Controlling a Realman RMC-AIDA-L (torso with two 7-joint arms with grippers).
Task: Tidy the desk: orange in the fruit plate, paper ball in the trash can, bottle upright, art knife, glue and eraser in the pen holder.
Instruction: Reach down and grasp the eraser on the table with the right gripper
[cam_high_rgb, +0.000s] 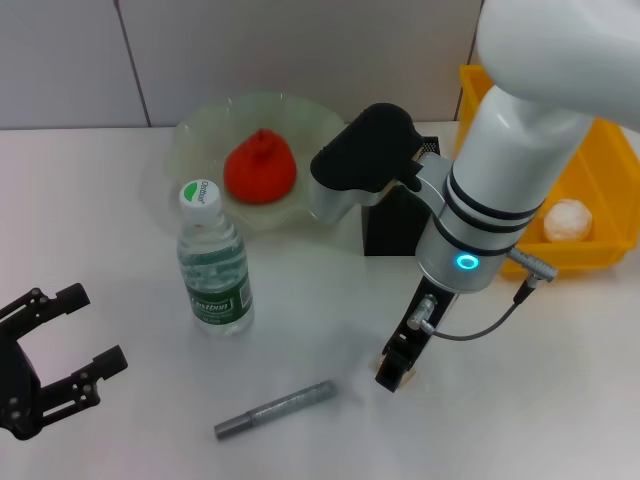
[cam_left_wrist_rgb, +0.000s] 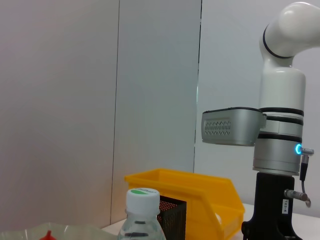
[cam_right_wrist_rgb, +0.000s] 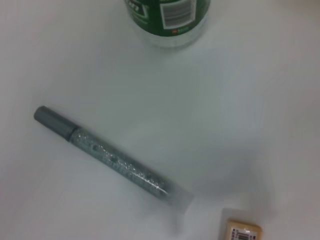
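Grey-silver and glittery, the glue (cam_high_rgb: 274, 409) lies flat on the white surface (cam_high_rgb: 120, 220) just beside the right pincer (cam_high_rgb: 394, 372), which points straight down. Its fingers are hidden under its own body, so I cannot tell their state. The eraser (cam_right_wrist_rgb: 242, 232) shows in the right wrist view, cut off at the edge. Behind that arm the pen holder (cam_high_rgb: 396, 228) is mostly covered. The left pincer (cam_high_rgb: 60, 350) hangs released, well apart, near the upright bottle (cam_high_rgb: 211, 258).
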